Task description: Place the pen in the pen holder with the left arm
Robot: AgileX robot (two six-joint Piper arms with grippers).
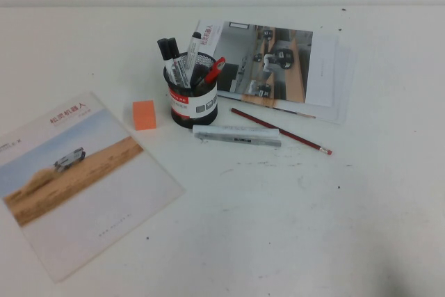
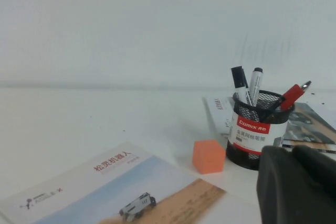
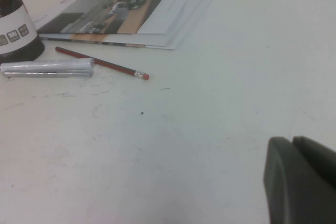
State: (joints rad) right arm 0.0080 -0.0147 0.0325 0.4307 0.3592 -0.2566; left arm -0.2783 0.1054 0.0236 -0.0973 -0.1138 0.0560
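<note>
Pen upright in pen holder, tilted slightly, both pincers shut.

White table, scattered stationery

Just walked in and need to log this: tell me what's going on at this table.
Nothing is being handled right now. The pen already stands in the pen holder with other markers. The left gripper is shut and empty, raised over the table beside the holder. The right gripper sits low over bare table, also holding nothing. A pencil, a grey bar and an orange block lie near the holder.
</note>
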